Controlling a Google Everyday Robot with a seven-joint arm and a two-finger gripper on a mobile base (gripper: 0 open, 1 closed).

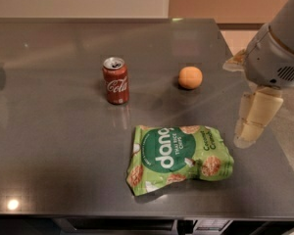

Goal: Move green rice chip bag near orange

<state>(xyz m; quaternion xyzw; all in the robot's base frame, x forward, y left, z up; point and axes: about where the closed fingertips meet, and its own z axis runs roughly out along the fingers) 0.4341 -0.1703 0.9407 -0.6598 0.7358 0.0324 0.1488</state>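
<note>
The green rice chip bag (180, 156) lies flat on the dark grey table (54, 146), near the front edge and right of centre. The orange (190, 77) sits on the table behind the bag, a good gap away from it. My gripper (248, 133) hangs from the grey arm (277, 53) at the right edge of the table. It points down, just right of the bag's right end and a little above the tabletop. It holds nothing that I can see.
A red Coca-Cola can (115, 80) stands upright left of the orange, behind the bag's left end. The table's right edge (264, 131) runs under the gripper, with a lighter floor beyond it. The front edge lies just below the bag.
</note>
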